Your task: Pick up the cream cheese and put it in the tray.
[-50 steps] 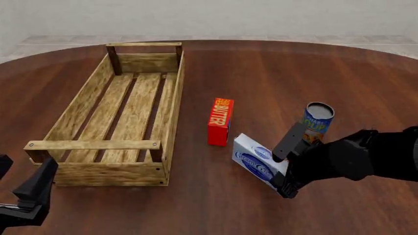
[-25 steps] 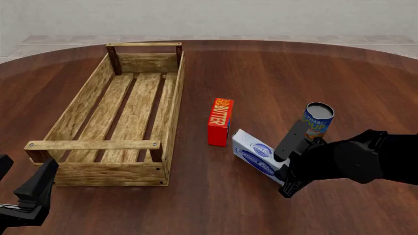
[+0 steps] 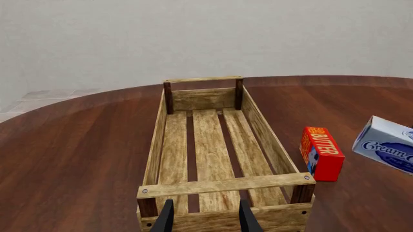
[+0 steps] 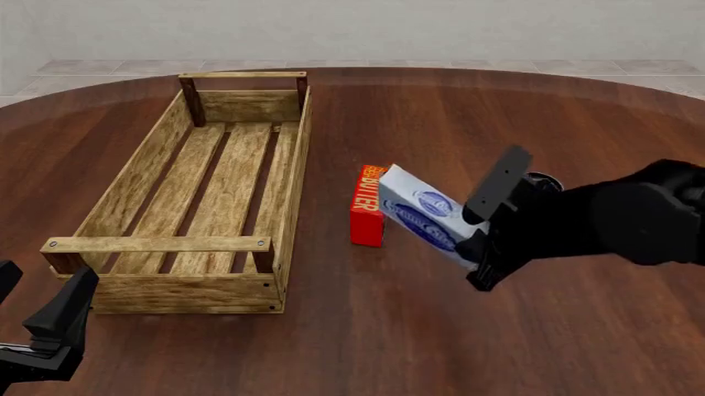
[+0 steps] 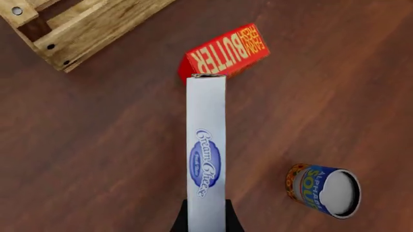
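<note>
The cream cheese [image 4: 422, 209], a white box with a blue oval logo, is held tilted above the table in my right gripper [image 4: 486, 236], which is shut on its end. The box's far end hangs over the red butter box [image 4: 369, 206]. In the right wrist view the cream cheese [image 5: 206, 154] runs out from the gripper [image 5: 206, 217] towards the butter [image 5: 226, 55]. The tray [image 4: 204, 194], a light-wood slatted crate, stands to the left, empty. My left gripper [image 4: 35, 307] is open near the front left, just in front of the tray's near end [image 3: 223, 186].
A blue soup can [image 5: 322, 189] stands on the table right of the held box; in the front view my right arm hides it. The butter box [image 3: 321, 152] lies between the tray and the cream cheese [image 3: 387, 145].
My right gripper has lifted the cream cheese off the table and carried it up and left, over the butter box. The right arm now covers the soup can. The left arm has not moved.
</note>
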You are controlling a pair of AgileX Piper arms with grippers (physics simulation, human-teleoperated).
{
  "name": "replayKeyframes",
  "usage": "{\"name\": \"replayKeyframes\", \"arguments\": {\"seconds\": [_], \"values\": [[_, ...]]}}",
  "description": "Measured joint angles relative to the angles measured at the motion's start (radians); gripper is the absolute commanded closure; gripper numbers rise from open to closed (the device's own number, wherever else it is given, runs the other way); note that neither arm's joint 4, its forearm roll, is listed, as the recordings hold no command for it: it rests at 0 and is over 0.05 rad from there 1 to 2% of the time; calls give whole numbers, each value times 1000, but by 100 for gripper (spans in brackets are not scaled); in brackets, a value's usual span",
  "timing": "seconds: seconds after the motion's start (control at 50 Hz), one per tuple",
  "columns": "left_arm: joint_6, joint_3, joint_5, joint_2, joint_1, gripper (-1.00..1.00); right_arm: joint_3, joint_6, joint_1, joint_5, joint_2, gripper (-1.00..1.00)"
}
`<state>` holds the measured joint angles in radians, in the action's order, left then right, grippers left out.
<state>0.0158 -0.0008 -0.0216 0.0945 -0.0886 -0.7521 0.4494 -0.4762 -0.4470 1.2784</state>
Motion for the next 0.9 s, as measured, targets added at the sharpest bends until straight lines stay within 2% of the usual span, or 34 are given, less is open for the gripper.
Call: {"name": "replayKeyframes", "arguments": {"seconds": [0.38,0.9], "values": [[1,0,7,-10,-4,-100,-241,-29,-63,-136,33,100],[-6,-1,21,-27,-9,-100,-705,-61,-169,-307,298,100]]}}
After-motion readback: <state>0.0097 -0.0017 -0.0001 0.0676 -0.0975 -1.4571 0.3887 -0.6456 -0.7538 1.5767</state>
